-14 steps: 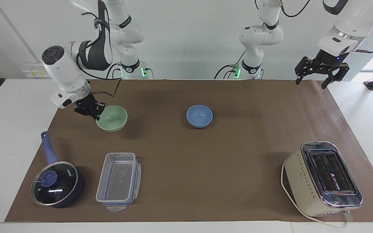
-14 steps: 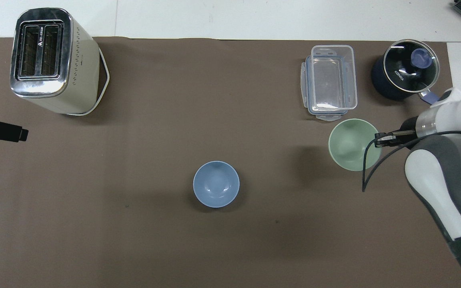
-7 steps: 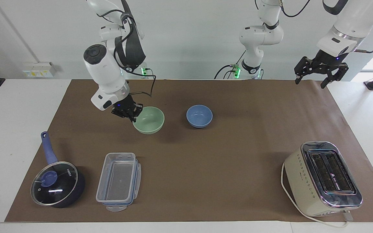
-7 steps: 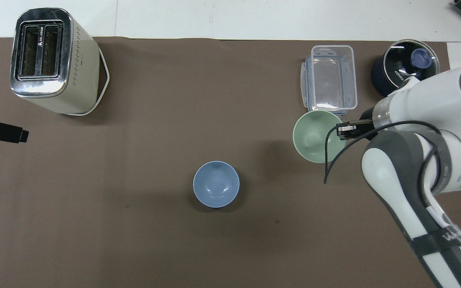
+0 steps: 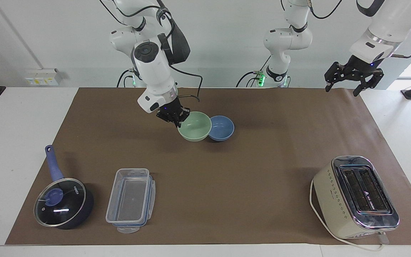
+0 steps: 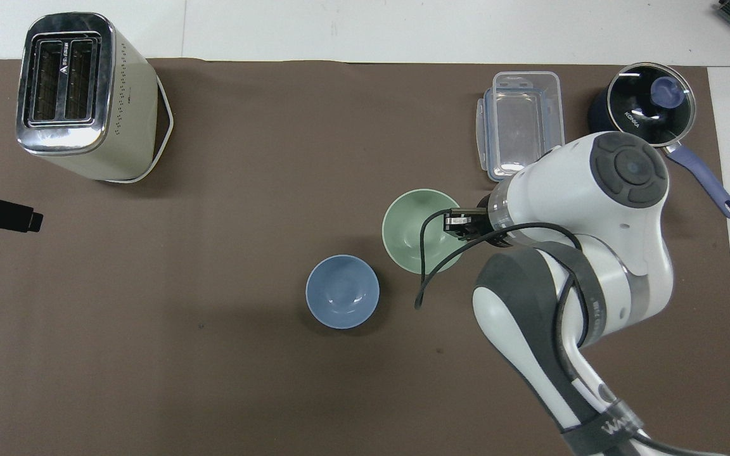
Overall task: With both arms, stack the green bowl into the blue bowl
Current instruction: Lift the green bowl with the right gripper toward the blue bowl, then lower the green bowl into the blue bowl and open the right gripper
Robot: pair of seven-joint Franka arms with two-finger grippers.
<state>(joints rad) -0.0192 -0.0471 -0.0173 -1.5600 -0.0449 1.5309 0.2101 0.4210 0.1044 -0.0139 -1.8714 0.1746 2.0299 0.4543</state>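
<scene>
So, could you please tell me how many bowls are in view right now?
2. The green bowl is held up by the right tool, beside the blue bowl, which sits mid-mat. None seem hidden.

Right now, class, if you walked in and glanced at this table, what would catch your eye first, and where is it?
The right gripper is shut on the rim of the small pale mint-green bowl, carried in the air beside the small periwinkle-blue bowl at mid-table. The cream and chrome two-slot toaster stands at the left arm's end, farther from the robots. The left gripper waits open above that end's edge.
</scene>
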